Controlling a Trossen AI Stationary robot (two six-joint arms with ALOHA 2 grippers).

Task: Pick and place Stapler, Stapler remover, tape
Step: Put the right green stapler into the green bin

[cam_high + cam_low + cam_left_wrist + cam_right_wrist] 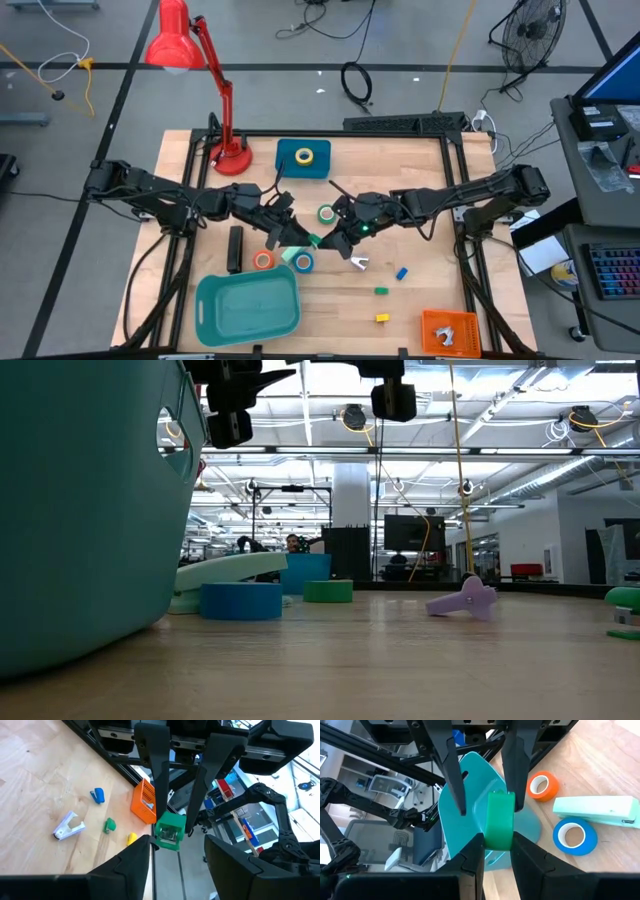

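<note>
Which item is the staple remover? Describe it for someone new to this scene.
Mid-table, the right gripper holds a small green stapler up to the open left gripper. Just below them in the high view lies the staple remover: pale lilac and claw-shaped, unlike the small solid blocks right of it.

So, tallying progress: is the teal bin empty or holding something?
Empty: in the high view the teal bin shows only bare floor. The small green stapler sits clamped in the right gripper, outside it.
</note>
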